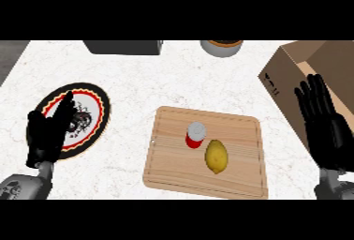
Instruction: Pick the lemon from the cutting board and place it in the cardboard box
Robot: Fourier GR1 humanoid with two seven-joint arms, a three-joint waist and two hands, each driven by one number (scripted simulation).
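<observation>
Lemon on cutting board, five o'clock of red can, just beside | right hand open at three, by cardboard box | left hand open at nine | risk: grasp may topple can, so near.

Left of the pale wooden cutting board, my black left hand covers part of the round plate with a black and red rim. Right of the board, the brown cardboard box is cut by the edge. Beyond the board, I see only part of a dark grey block and a grey round vessel.
</observation>
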